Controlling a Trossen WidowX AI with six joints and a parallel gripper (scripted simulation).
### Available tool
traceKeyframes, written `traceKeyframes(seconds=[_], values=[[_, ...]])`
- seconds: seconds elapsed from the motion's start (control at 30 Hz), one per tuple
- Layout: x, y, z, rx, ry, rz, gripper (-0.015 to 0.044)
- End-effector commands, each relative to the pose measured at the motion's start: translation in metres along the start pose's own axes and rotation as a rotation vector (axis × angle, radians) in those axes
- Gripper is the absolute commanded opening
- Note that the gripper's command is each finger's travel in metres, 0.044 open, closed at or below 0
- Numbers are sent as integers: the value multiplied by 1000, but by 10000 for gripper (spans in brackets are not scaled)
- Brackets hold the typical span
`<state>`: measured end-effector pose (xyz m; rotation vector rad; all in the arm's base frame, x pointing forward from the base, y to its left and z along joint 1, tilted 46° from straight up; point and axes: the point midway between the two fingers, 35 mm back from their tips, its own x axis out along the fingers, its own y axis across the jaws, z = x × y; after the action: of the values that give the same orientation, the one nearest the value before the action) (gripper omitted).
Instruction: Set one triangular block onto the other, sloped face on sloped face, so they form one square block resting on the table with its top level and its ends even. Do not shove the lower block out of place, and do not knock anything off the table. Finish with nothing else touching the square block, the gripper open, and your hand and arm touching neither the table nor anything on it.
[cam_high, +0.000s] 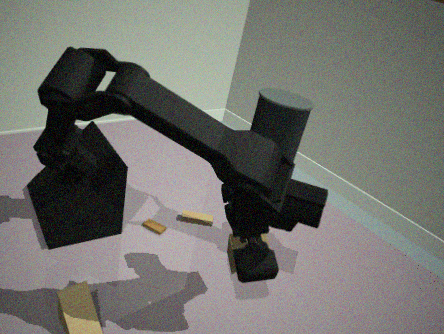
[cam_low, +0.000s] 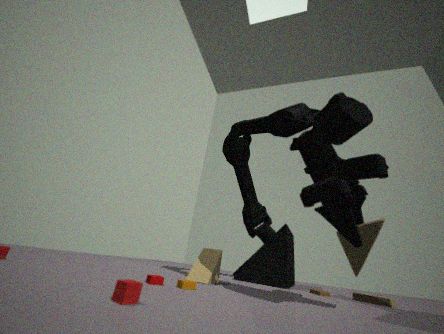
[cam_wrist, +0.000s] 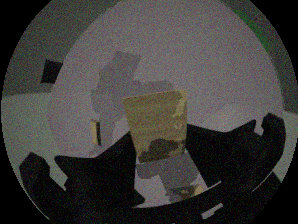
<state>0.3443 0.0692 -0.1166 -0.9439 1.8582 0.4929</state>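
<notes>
My gripper (cam_high: 252, 254) (cam_low: 358, 239) (cam_wrist: 156, 128) is shut on a tan triangular block (cam_high: 233, 256) (cam_low: 368, 246) (cam_wrist: 156, 120). It holds the block above the table, to the right of the arm's base in the exterior view. There the block's triangular end shows, with one corner pointing down and an edge uppermost, slightly tilted. Fingers hide part of it. The other tan triangular block (cam_high: 79, 306) (cam_low: 207, 266) rests on the table, at the lower left in the top view, with a sloped face partly in shadow. It is well apart from the gripper.
A thin tan bar (cam_high: 197, 218) (cam_low: 371, 300) and a small orange-brown block (cam_high: 154, 226) (cam_low: 319, 292) lie between base and gripper. The exterior view shows a small yellow block (cam_low: 187, 285) and red blocks (cam_low: 126, 292) (cam_low: 155, 280). A grey cylinder (cam_high: 282, 120) is behind the arm.
</notes>
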Motion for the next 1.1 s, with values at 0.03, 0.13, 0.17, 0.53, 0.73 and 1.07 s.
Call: traceKeyframes(seconds=[0.03, 0.13, 0.17, 0.53, 0.73, 1.07], values=[[-1, 1, 2, -190, 25, -26, 0], [-2, 1, 3, -291, 40, -36, 0], [-2, 1, 3, -325, 45, -39, 0], [-3, 2, 4, -699, 111, -61, 0], [-4, 3, 5, -902, 152, -66, 0], [-5, 4, 7, -1240, 226, -60, 0]])
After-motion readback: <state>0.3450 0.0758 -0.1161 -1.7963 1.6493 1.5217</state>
